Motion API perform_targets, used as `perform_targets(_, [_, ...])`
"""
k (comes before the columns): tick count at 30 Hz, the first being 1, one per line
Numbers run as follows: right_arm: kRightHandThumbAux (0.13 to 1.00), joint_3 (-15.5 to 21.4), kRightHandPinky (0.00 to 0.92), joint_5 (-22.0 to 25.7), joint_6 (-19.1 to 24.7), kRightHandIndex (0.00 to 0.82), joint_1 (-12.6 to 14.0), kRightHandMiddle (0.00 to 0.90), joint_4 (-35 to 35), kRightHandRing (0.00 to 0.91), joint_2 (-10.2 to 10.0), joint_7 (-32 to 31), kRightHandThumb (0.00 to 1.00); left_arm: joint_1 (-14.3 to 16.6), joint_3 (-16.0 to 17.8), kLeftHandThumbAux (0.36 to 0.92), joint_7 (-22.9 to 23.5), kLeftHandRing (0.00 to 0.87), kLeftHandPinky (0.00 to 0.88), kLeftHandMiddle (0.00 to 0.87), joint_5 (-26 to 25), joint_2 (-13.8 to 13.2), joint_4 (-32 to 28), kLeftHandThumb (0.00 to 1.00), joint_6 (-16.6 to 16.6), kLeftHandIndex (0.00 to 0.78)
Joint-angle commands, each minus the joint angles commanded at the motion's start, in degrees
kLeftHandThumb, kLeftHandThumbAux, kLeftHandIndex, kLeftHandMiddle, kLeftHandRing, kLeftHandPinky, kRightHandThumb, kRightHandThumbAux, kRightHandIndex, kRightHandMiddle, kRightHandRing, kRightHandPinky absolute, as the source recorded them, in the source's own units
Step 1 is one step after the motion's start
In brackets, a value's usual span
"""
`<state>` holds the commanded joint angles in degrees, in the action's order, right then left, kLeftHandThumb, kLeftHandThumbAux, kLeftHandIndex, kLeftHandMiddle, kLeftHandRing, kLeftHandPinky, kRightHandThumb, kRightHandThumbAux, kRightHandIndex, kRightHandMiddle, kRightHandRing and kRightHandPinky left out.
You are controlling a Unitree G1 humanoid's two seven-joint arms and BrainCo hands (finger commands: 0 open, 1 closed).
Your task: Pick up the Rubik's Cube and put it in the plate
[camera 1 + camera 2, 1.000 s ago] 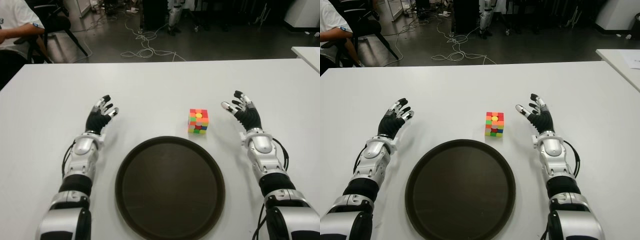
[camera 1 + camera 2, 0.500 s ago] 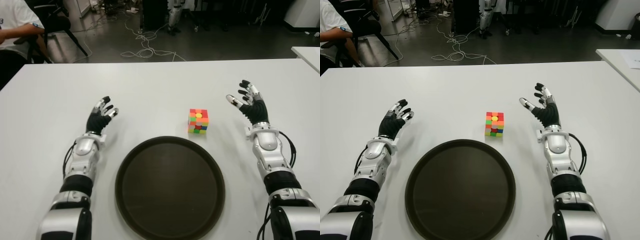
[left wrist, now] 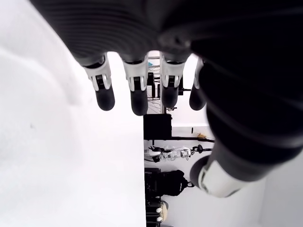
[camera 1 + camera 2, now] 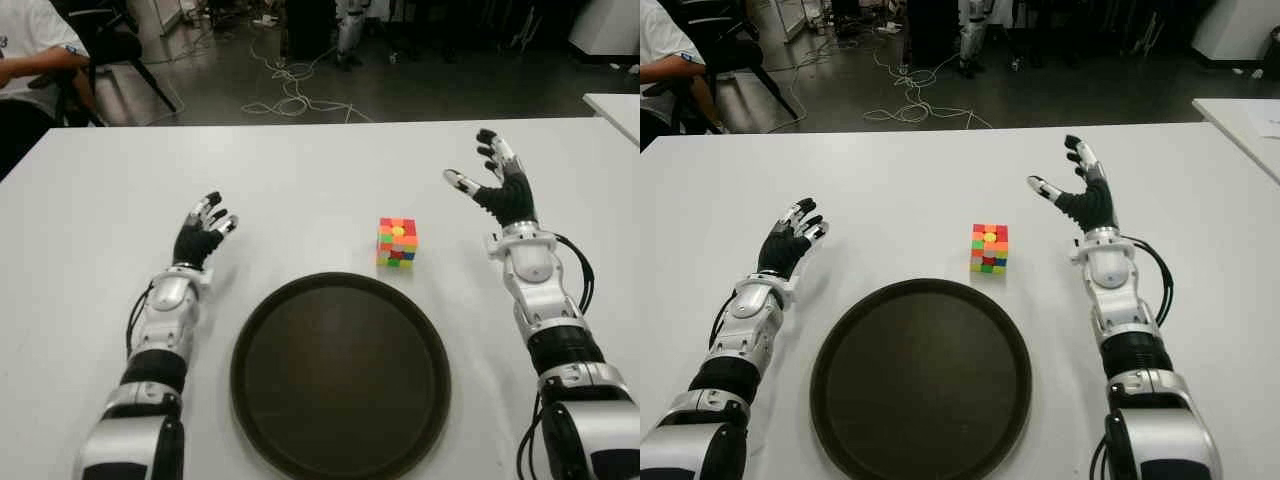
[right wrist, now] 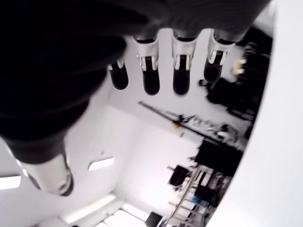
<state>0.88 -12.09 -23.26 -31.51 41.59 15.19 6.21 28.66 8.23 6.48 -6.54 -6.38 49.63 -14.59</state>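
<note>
The Rubik's Cube [image 4: 397, 242] stands on the white table [image 4: 300, 170], just beyond the far right rim of the round dark plate [image 4: 340, 372]. My right hand [image 4: 492, 184] is raised above the table to the right of the cube, fingers spread and empty. My left hand [image 4: 204, 233] shows to the left of the plate, fingers relaxed and holding nothing. In the right wrist view the fingers [image 5: 182, 75] hang straight with nothing between them. The left wrist view shows its fingers [image 3: 136, 90] over bare table.
A person [image 4: 30, 50] sits on a chair beyond the table's far left corner. Cables [image 4: 290, 90] lie on the floor behind the table. A second white table's edge [image 4: 615, 105] shows at the far right.
My right hand has lifted, away from the table surface, staying open. The left hand, cube and plate have not moved.
</note>
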Motion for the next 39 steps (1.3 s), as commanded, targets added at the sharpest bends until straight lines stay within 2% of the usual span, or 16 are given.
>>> perform_targets(5, [0.61, -3.82, 0.04, -6.07, 2.09, 0.04, -0.12, 0.112, -3.04, 0.094, 2.49, -0.11, 0.056, 0.1, 0.02, 0.716, -0.42, 0.082, 0.077, 0.08, 0.13, 0.02, -0.02, 0.149, 0.2, 0.028])
perform_targets(7, [0.598, -8.15, 0.033, -12.72, 4.22, 0.043, -0.59, 0.108, -7.49, 0.089, 6.98, -4.11, 0.029, 0.34, 0.05, 0.713, -0.4, 0.082, 0.076, 0.079, 0.19, -0.18, 0.59, 0.159, 0.24, 0.029])
perform_targets(9, [0.585, -11.07, 0.028, -16.94, 5.69, 0.047, -0.93, 0.1, -9.43, 0.081, 9.76, -6.9, 0.014, 0.55, 0.09, 0.71, -0.22, 0.08, 0.073, 0.077, 0.25, -0.37, 1.23, 0.166, 0.1, 0.029])
perform_targets(11, [0.568, -12.06, 0.024, -18.31, 6.75, 0.048, -0.87, 0.09, -10.23, 0.07, 10.53, -8.02, 0.006, 0.65, 0.14, 0.706, -0.1, 0.078, 0.07, 0.076, 0.32, -0.44, 1.52, 0.168, -0.02, 0.029])
perform_targets(15, [0.526, -15.56, 0.026, -21.99, 9.83, 0.037, -1.16, 0.07, -13.69, 0.053, 13.21, -14.27, 0.001, 0.69, -0.01, 0.707, 0.04, 0.076, 0.068, 0.076, 0.58, -0.46, 1.6, 0.17, -0.52, 0.028])
perform_targets(17, [0.49, -16.8, 0.039, -23.23, 11.08, 0.029, -1.09, 0.06, -15.26, 0.048, 14.06, -16.5, 0.0, 0.71, 0.02, 0.713, 0.06, 0.077, 0.07, 0.079, 0.58, -0.49, 1.61, 0.174, -0.67, 0.028])
perform_targets(24, [0.458, -18.4, 0.055, -25.3, 13.89, 0.015, -0.66, 0.044, -18.35, 0.044, 15.15, -19.34, 0.0, 0.84, 0.24, 0.708, -0.15, 0.082, 0.072, 0.083, 0.42, -0.53, 1.93, 0.176, -0.66, 0.029])
perform_targets(32, [0.431, -19.49, 0.066, -26.63, 15.0, 0.01, -0.43, 0.038, -20.3, 0.041, 16.09, -21.72, 0.0, 1.56, 0.54, 0.705, 0.88, 0.065, 0.053, 0.074, -0.02, -0.7, 3.2, 0.185, -0.12, 0.023])
perform_targets(39, [0.411, -20.02, 0.071, -26.76, 15.48, 0.015, -0.57, 0.044, -20.7, 0.046, 17.04, -23.64, 0.0, 1.78, 0.69, 0.701, 1.16, 0.079, 0.069, 0.084, 0.21, -0.85, 3.88, 0.19, -0.87, 0.028])
